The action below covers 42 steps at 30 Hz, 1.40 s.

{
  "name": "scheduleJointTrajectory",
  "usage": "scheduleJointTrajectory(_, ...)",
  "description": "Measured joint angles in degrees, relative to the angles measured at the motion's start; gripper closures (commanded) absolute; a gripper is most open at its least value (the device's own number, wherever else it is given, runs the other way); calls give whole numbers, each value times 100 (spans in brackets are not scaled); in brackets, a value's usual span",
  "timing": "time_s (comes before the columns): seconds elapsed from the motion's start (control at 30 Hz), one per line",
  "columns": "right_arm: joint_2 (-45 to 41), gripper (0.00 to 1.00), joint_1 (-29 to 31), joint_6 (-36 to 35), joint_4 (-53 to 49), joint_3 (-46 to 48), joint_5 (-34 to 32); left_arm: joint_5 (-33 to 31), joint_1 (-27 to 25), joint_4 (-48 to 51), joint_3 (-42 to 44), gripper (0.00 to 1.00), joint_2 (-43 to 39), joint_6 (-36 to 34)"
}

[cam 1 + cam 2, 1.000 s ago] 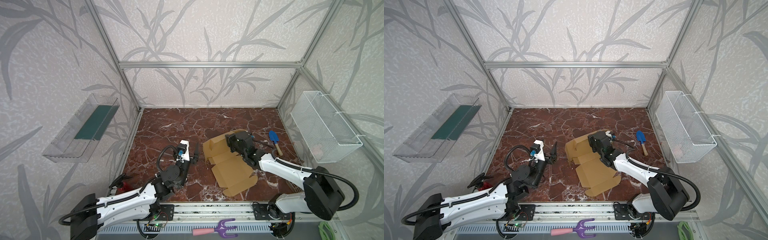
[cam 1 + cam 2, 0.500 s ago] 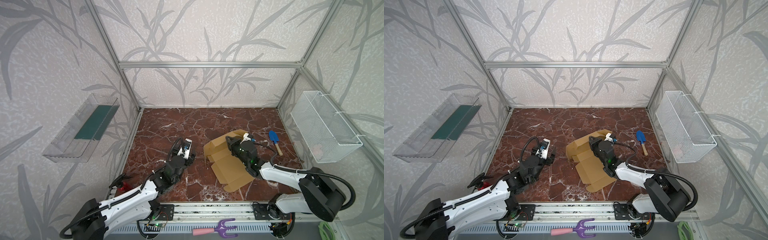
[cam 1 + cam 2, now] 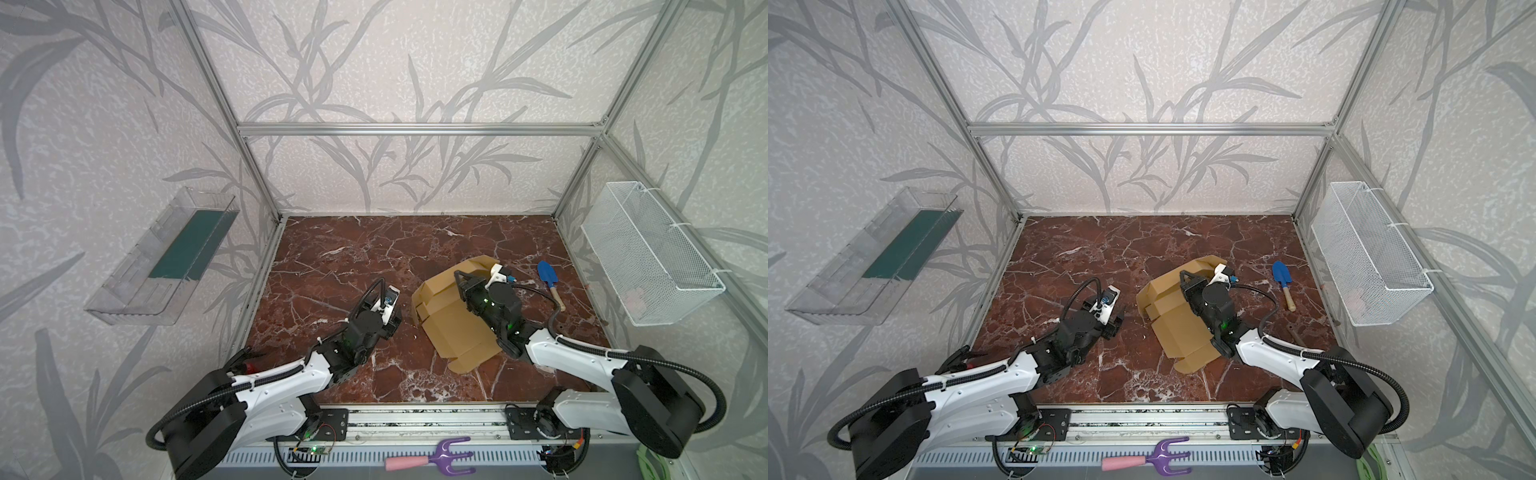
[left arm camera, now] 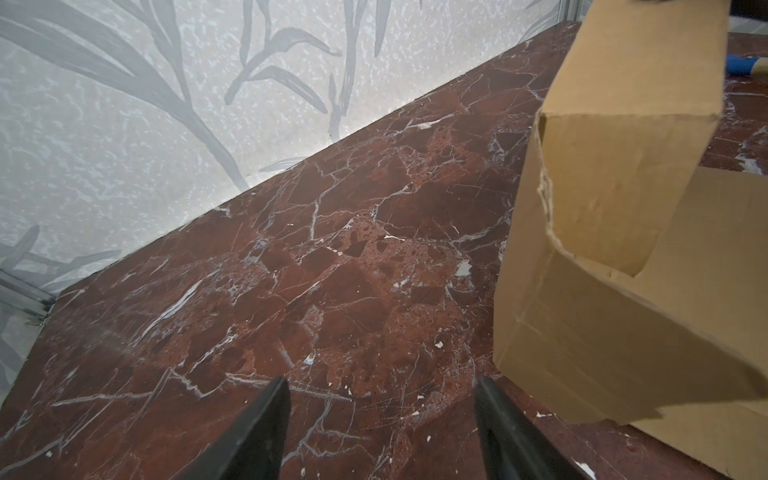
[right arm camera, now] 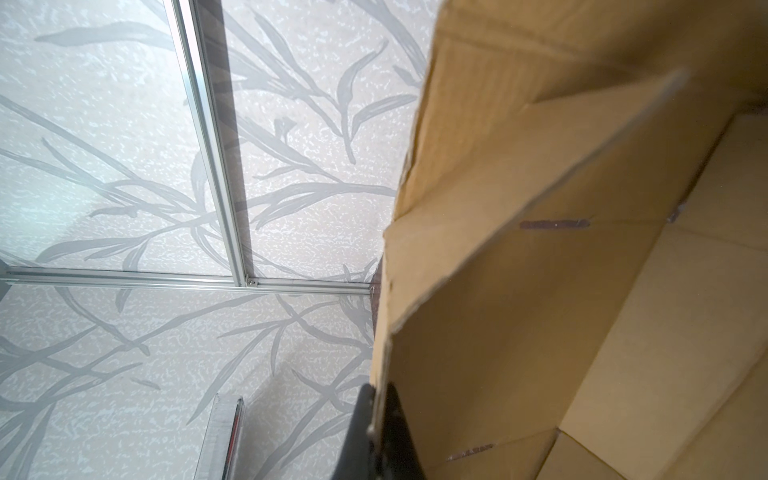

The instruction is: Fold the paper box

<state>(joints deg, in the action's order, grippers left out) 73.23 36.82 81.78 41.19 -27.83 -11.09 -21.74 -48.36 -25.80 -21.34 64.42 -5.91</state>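
The box [image 3: 453, 328] lies on the floor [image 3: 353, 257], right of the middle, with its near panels flat and its far half lifted. A second ago that far half sat lower and more spread out; now it stands up as a folded wall, and the near end has slid a little toward the back. The right gripper [image 5: 376, 388] is pinched tight on the edge of the raised flap [image 3: 436, 286], as it was a second ago, and has hardly moved. The left gripper [image 4: 381, 384] is spread wide and holds nothing, over bare floor just left of the box. Its arm held it higher a second ago and has now brought it lower. A trowel [image 3: 547, 276] lies right of the box, unmoved.
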Motion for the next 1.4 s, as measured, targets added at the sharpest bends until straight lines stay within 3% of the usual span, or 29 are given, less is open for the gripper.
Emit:
scheduleJointTrajectory(0.5,162,100,0,24,149,37,133,973,13,-1139,-4,32,1178,-365)
scheduleJointTrajectory(1.4,374,100,7,116,319,37,216,1574,55,-2107,-299,40,2164,-372)
